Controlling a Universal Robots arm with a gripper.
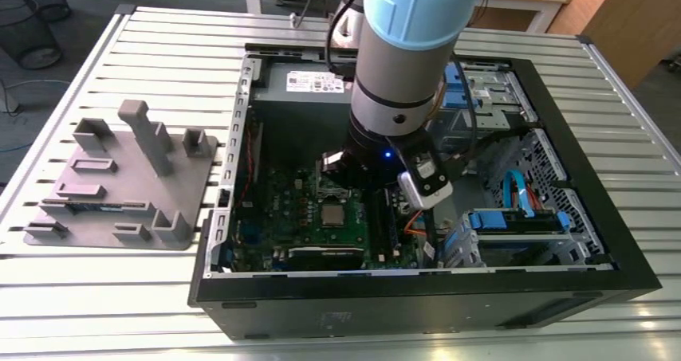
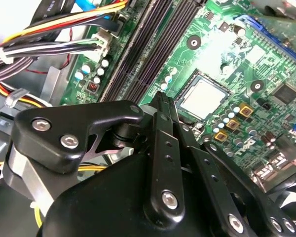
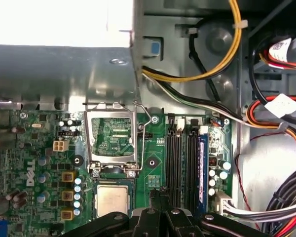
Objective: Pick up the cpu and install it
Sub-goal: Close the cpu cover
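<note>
Your gripper (image 3: 160,192) is clenched: its fingers (image 2: 163,129) are pressed together with nothing between them. It hangs over the motherboard (image 3: 49,148) near the frame (image 3: 113,133), on the side toward the memory slots (image 3: 182,158). The frame stands flipped open, and you can see green board through its window. The cpu (image 3: 111,199) lies flat in the socket, right against the frame's hinged end, silver top up. It is close to the fingertips but not touching them. In the exterior view you see the arm (image 1: 404,58) reaching down into the open case (image 1: 553,293), where the frame and the cpu sit. The grey tray (image 1: 117,178) rests on the slatted table (image 1: 107,297), outside the case and well apart from the frame, on the exterior view's left.
</note>
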